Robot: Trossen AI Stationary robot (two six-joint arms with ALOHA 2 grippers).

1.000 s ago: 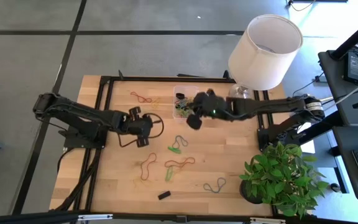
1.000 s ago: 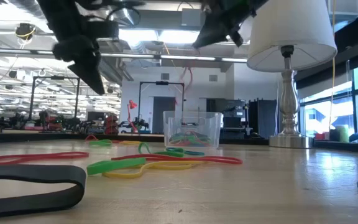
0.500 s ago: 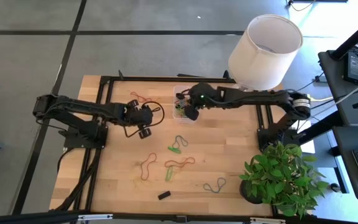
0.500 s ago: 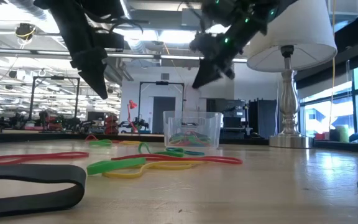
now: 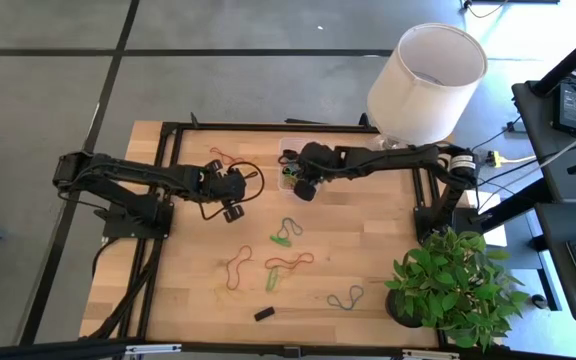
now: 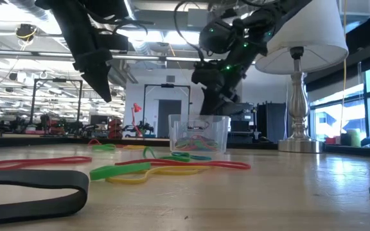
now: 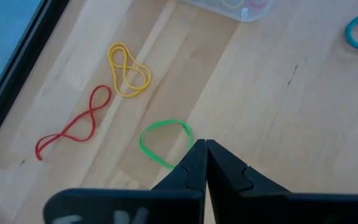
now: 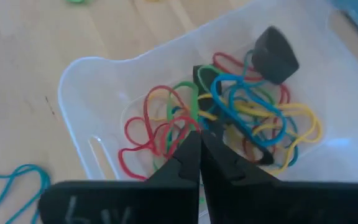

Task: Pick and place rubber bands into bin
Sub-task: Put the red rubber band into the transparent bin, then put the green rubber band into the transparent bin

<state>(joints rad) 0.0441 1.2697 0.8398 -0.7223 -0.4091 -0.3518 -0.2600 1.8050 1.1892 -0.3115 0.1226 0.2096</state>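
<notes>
1. Two claws are in view. The right claw (image 8: 197, 146) hangs directly over the bin (image 5: 290, 166), its fingers pressed almost together. Whether a band is pinched between the tips cannot be told.
2. The left claw (image 7: 205, 152) is fully closed and holds nothing. It hovers above the counter (image 5: 368, 260) just beside the bin, over a green band (image 7: 160, 140).
3. The bin already holds a tangle of rubber bands (image 8: 229, 118) in red, yellow, green and blue, plus some wide black bands (image 8: 275, 53). This part of the task is judged done.
4. Bands remaining on the counter, placed relative to the bin:
   - a yellow band (image 7: 129, 71) and a red band (image 7: 73, 130), near the bin beside the left claw;
   - a green and grey pair (image 5: 286, 233), a short way from the bin;
   - an orange loop (image 5: 238, 267) and a red band (image 5: 290, 261), farther off;
   - a blue-grey band (image 5: 347, 297), farthest from the bin.
5. Judgement: the task is partly complete; several loose bands are left to collect.
</notes>
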